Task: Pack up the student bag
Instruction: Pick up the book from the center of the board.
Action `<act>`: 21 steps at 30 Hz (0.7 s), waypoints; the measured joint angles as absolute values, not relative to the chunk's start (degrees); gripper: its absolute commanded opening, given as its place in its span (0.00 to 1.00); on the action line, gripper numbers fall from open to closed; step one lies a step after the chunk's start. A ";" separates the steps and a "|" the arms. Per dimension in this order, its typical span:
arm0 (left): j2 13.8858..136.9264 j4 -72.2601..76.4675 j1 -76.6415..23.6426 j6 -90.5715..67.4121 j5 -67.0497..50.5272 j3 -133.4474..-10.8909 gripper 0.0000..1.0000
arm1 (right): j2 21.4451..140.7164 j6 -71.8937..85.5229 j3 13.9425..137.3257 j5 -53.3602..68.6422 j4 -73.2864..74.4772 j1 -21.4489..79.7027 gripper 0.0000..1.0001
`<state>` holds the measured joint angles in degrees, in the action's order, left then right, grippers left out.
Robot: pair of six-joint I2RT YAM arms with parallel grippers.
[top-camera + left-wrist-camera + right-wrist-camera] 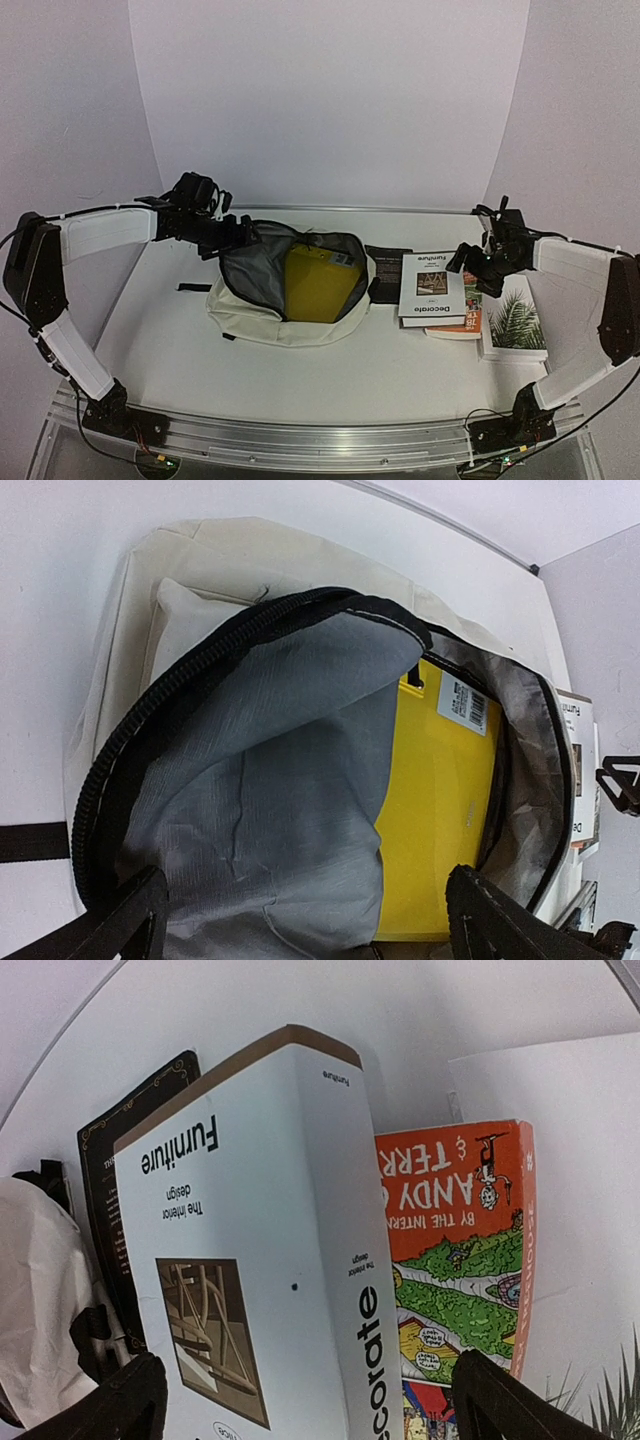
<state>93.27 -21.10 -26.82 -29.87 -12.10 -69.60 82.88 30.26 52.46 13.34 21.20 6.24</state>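
Plainly, the student bag (245, 322) is lying flat on the table (330, 380), left of centre. Its zipped mouth is being shown wide open and its flap is folded back, so that the grey lining (270, 780) is being exposed. A yellow book (318, 285) is already being carried inside.

The cream fabric is being judged soft and limp: it is likely to sag and bunch when pulled, and to slide on the smooth surface. A hold is best taken at the black zipper rim (150, 720) of the flap, where the cloth is being stiffened by the trim; with the book inside, the bag is being weighted somewhat.

Above that flap the left gripper (310, 920) is being held with its fingers spread wide, and nothing is being pinched between them.

Just beside the bag, a black book (387, 272) is lying flat, and next to it a white book (250, 1260) is being stacked on an orange comic book (460, 1240), with a palm-leaf book (515, 320) further right. Over the white book the right gripper (315, 1400) is being held spread wide, empty.
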 measured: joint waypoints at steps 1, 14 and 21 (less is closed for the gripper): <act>93.14 -21.18 -26.77 -29.82 -11.73 -69.35 0.97 | 82.85 30.26 52.35 13.33 20.84 6.24 0.98; 91.29 -23.49 -24.95 -29.89 -8.96 -66.21 0.98 | 84.52 30.28 50.08 15.78 18.34 6.24 0.97; 90.28 -24.41 -24.88 -29.85 -8.16 -66.17 0.97 | 86.57 30.51 49.69 17.85 15.58 6.26 0.96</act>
